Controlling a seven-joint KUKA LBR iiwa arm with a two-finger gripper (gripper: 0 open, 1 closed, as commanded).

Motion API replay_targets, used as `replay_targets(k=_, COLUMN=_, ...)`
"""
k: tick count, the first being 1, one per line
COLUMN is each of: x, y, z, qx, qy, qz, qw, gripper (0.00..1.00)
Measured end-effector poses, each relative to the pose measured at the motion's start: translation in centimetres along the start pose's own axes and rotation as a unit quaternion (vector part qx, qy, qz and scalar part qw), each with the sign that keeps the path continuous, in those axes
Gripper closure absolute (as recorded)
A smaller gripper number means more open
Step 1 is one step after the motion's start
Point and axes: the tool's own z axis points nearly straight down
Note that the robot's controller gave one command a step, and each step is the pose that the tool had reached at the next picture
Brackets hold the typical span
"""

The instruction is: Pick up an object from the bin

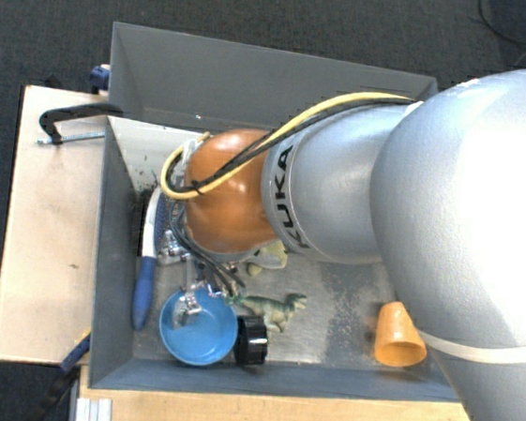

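Note:
My gripper (194, 287) hangs low in the front left part of the bin, its metal end just over the far rim of a round blue bowl (200, 334). A small black cap (251, 341) lies right of the bowl, touching it. Just behind the cap lies a green toy dinosaur (273, 308). Left of the gripper, a long tool with a blue handle (144, 288) lies along the bin's left wall.
An orange cone-shaped cup (398, 336) lies on its side at the front right. The arm and its orange wrist cover hide most of the bin's middle and back. A pale thing (270, 259) peeks out under the cover.

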Motion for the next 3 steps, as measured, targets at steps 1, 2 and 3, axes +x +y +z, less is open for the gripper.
replay_targets(k=1, x=0.0, y=0.4, z=-0.3, qx=-0.003, qy=0.0030, qz=-0.004, qw=1.0000, gripper=1.00)
replay_targets(k=2, x=-2.1, y=-2.5, z=-11.6, qx=-0.004, qy=-0.0038, qz=-0.010, qw=0.9999, gripper=1.00)
replay_targets(k=3, x=0.0, y=-4.1, z=-21.2, qx=-0.004, qy=-0.0038, qz=0.000, qw=1.0000, gripper=1.00)
